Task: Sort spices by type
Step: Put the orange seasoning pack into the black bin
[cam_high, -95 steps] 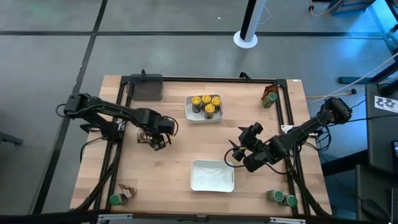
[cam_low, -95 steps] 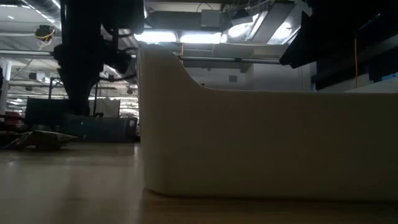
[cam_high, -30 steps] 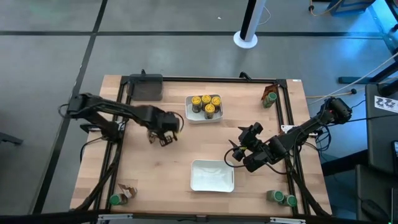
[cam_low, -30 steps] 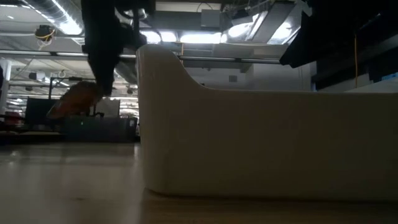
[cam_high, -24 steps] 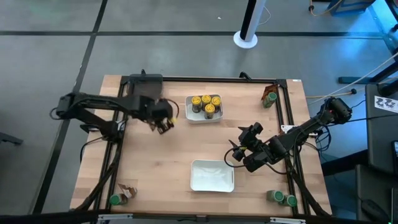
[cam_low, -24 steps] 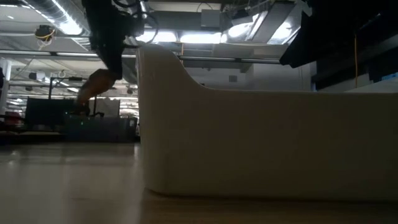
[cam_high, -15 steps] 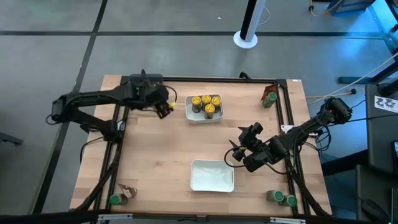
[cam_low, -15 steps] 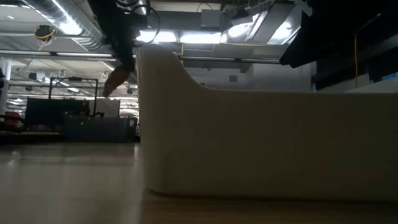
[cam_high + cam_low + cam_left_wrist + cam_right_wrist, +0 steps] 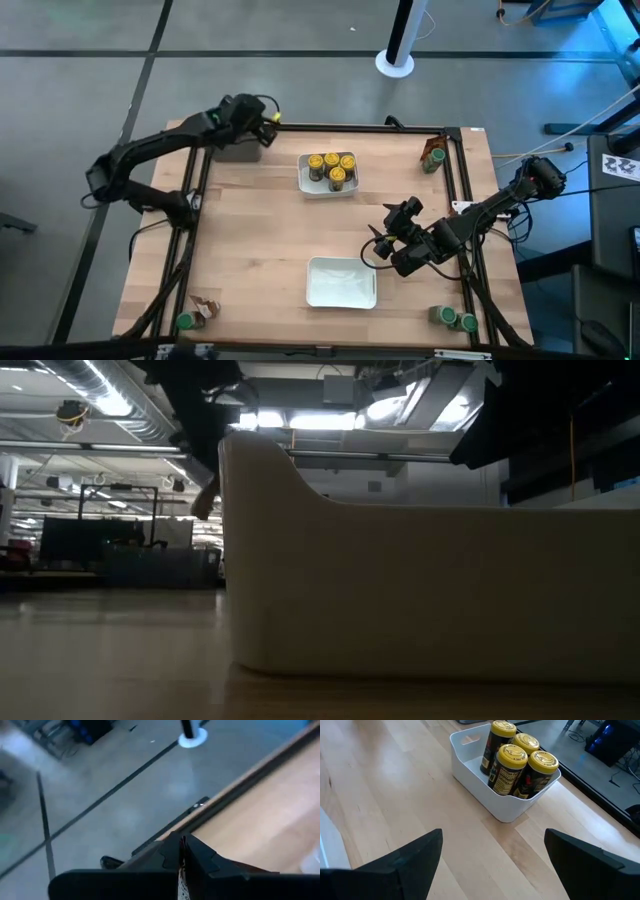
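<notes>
1. From above we find the left gripper over the dark bin (far-left corner).
2. Its wrist view alone shows fingers clamped on a packet.
3. Right gripper waits agape, mid-table.

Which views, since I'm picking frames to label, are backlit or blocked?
Low view: the near white tray fills most of it, ceiling lights glare behind. Left wrist view: left hand covers the bottom. Right wrist view: evenly lit yellow-lidded jars.
</notes>
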